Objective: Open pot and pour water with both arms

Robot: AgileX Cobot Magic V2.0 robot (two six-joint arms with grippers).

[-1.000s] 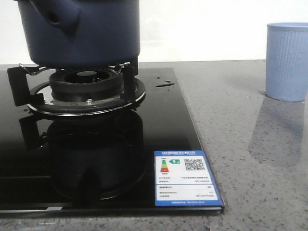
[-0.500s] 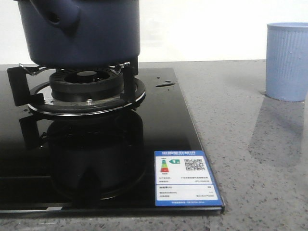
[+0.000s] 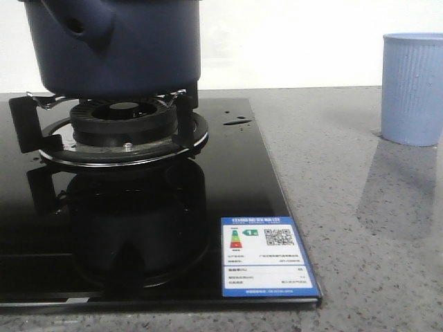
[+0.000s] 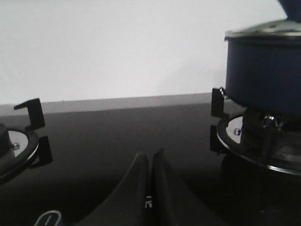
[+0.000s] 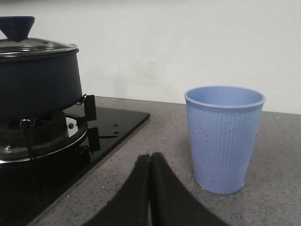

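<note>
So the lid [image 5: 33,47] is on the pot [image 3: 121,45], both hands [image 4: 150,165] [image 5: 150,165] pressed together, empty; I'd spread one over the knob [image 5: 16,27] and lift straight.

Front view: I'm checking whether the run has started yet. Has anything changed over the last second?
Nothing visibly changed. The pot sits on the burner stand as before, its lid on, and the pale blue cup stands in the same spot on the grey counter. Neither pincer appears in the front view.
</note>
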